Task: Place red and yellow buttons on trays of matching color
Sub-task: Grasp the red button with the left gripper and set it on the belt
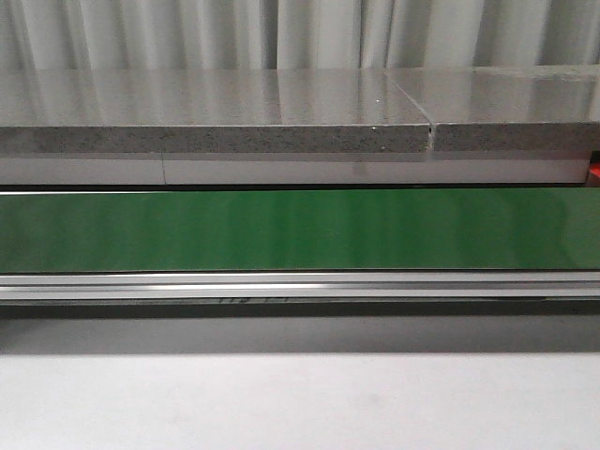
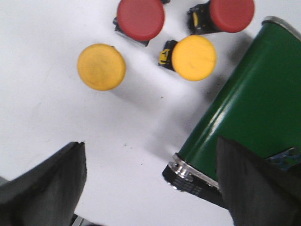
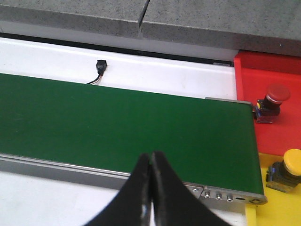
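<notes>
Four loose buttons sit on the white counter [image 2: 70, 132] under my left wrist camera: two red buttons [image 2: 140, 19] [image 2: 231, 14] and two yellow buttons [image 2: 101, 66] [image 2: 194, 57]. They form a loose cluster just beside the end of the green conveyor belt [image 2: 249, 122], none of them touching the belt. I see the left gripper [image 2: 150, 188] hanging above bare counter with its jaws wide apart, the two dark fingers [image 2: 47, 188] well clear of every button and holding nothing.

Through my right wrist camera the right gripper [image 3: 151, 188] has its jaws pressed together with nothing between them, poised over the near edge of the belt. Past the belt's far end I see a red tray [image 3: 249, 80] with one red button [image 3: 273, 101] standing on it, and next to it a yellow tray [image 3: 273, 207] carrying one yellow button [image 3: 289, 169]. A small black connector with a wire [image 3: 99, 68] lies on the white strip behind the belt.

My front camera shows only the belt [image 1: 300, 230], its metal rail [image 1: 300, 284] and a grey stone ledge [image 1: 216, 112] behind; neither arm nor any button appears there.
</notes>
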Controlling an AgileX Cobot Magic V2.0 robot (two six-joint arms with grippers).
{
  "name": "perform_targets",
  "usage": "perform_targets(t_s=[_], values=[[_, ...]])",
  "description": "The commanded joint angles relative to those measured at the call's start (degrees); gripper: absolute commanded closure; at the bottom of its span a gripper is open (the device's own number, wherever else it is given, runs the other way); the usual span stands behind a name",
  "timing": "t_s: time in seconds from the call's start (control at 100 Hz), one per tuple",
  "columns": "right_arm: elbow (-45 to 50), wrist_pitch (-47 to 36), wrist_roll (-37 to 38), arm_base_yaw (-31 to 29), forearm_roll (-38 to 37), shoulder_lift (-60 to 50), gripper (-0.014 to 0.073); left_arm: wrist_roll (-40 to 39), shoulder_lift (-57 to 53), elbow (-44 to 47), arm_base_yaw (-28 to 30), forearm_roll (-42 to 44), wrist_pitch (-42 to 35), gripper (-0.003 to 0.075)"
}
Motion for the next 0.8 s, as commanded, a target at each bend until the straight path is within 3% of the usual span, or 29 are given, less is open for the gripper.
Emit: perform_targets(t_s=[0.0,0.32,0.79], values=[[-1.6,-4.4,-0.5,0.1,-0.2,0.0,0.066,-0.3,-0.3,-1.1,0.7,0.1,-0.3,0.0167],[-1.6,-4.4,-0.5,0.1,-0.2,0.0,0.066,-0.3,7.5,-1.1,0.7,1.8,-1.5,0.0167],[-1.6,-4.4,-0.5,0.1,-0.2,0.0,0.066,-0.3,12.3,-1.1,0.7,2.7,-11.5,0.0167]])
